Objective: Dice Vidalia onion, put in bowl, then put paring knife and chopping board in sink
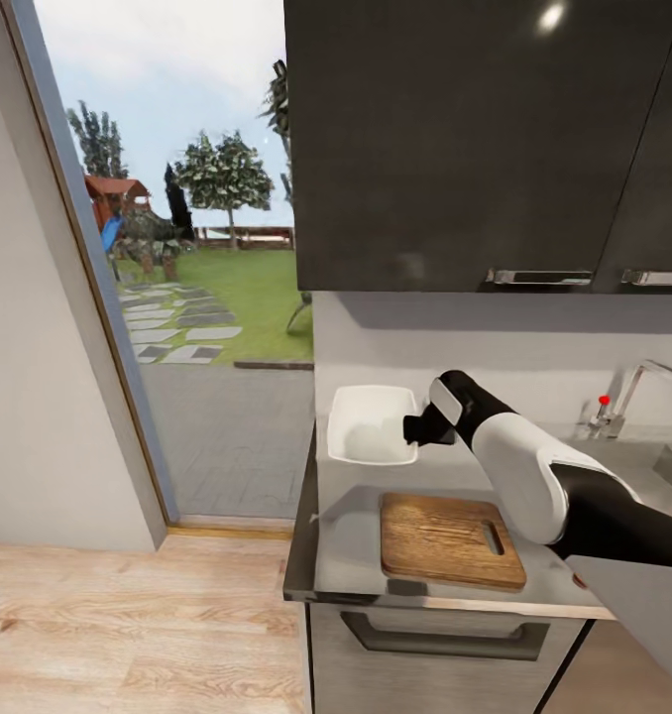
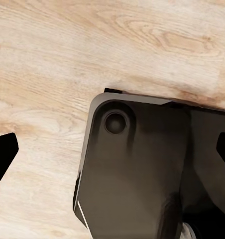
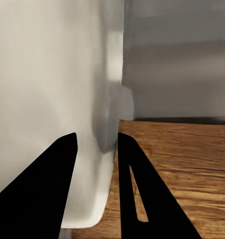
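Bowl (image 1: 371, 426) is held above the countertop (image 1: 351, 555) at eleven o'clock of the chopping board (image 1: 445, 540). My right pincer (image 1: 415, 428) straddles its near rim, fingers slightly parted, apparently grasping to reposition it. My left pincer (image 2: 112, 149) hangs spread over floor.

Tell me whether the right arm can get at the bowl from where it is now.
Probably yes: the right gripper is already at the bowl, its fingers straddling the rim in the wrist view, with the rim between them.
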### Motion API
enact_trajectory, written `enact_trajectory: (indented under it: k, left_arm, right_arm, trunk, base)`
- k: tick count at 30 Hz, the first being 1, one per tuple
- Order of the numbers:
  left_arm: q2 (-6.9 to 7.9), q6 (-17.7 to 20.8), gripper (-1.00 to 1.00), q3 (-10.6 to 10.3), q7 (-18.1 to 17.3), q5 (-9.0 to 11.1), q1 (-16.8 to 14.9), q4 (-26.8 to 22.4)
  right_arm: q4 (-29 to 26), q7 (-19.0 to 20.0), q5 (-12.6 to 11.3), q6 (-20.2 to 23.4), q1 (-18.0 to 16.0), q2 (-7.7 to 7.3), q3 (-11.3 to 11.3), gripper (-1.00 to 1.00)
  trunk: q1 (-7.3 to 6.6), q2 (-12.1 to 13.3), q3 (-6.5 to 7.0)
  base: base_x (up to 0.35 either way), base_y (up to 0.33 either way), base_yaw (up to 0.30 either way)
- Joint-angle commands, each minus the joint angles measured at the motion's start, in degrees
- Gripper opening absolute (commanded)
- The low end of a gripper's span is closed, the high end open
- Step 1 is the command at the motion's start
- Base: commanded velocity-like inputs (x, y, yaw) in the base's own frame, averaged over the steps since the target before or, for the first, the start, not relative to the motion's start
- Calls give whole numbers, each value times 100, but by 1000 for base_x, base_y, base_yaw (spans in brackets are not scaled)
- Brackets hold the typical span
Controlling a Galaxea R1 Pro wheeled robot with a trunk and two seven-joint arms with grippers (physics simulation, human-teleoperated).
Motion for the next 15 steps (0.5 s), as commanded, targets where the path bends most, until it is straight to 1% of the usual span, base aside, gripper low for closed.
enact_trajectory:
  k: [1, 4, 15]
  left_arm:
    - [0, -9, 100, 0, -4, 22, 2, -5]
    - [0, -9, 100, -2, -4, 22, 2, -5]
    - [0, -9, 100, -1, -4, 22, 2, -5]
  right_arm:
    - [-2, 30, -6, 19, -2, 11, -40, -100]
    - [14, 206, -2, 33, -2, 20, -41, -100]
    - [116, 271, -1, 65, -2, 35, -45, -100]
  trunk:
    - [2, -7, -5]
    - [2, -7, -5]
    - [2, -7, -5]
  base:
    - [0, 0, 0]
    - [0, 0, 0]
    - [0, 0, 0]
